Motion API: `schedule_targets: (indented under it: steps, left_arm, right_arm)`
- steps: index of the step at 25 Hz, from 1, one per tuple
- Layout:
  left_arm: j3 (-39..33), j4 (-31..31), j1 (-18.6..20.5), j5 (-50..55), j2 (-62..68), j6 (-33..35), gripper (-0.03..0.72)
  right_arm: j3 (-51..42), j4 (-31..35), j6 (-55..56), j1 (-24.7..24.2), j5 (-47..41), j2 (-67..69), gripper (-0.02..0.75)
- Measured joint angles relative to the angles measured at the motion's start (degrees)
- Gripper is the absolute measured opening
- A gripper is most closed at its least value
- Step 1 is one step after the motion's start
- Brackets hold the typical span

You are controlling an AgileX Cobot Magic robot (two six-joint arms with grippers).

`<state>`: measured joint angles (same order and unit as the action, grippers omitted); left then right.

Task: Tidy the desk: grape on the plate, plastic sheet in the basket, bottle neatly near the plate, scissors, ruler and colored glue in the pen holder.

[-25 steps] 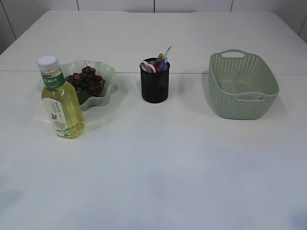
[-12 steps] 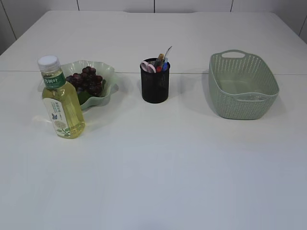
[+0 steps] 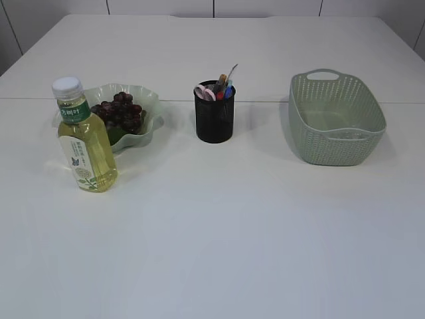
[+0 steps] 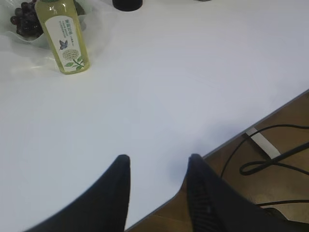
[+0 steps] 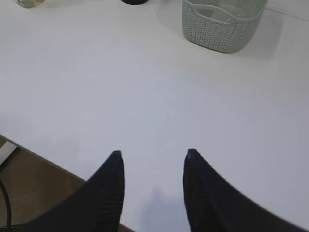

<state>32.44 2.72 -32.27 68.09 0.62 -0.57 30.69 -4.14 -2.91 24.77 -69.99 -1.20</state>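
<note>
The bottle (image 3: 84, 138) of yellow drink stands upright just in front of the pale green plate (image 3: 151, 106), which holds the dark grape bunch (image 3: 121, 113). The black mesh pen holder (image 3: 214, 118) carries pink-handled scissors (image 3: 204, 92) and red and blue sticks (image 3: 224, 92); I cannot single out the ruler. Something clear and glossy, seemingly the plastic sheet (image 5: 227, 13), lies inside the basket (image 3: 335, 136). My left gripper (image 4: 158, 159) hovers open and empty over the table's near edge, the bottle (image 4: 66, 41) far ahead. My right gripper (image 5: 153, 153) is open and empty too.
The white table's near edge (image 4: 270, 114) runs under both grippers, with brown floor and black cables (image 4: 270, 164) beyond it. Neither arm shows in the exterior view. The basket (image 5: 219, 29) stands ahead and to the right of the right gripper.
Faint bluish shadows on the near part of the table in the exterior view have faded away. Bottle, plate, pen holder and basket stand where they were.
</note>
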Motion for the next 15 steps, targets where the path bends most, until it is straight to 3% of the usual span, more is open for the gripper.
schedule_targets:
  steps: [15]
  left_arm:
    - [-2.29, -2.72, 0.00, -4.37, 0.00, -0.22, 0.289]
  right_arm:
    - [-1.98, 1.00, -0.12, 0.00, 3.55, 0.00, 0.332]
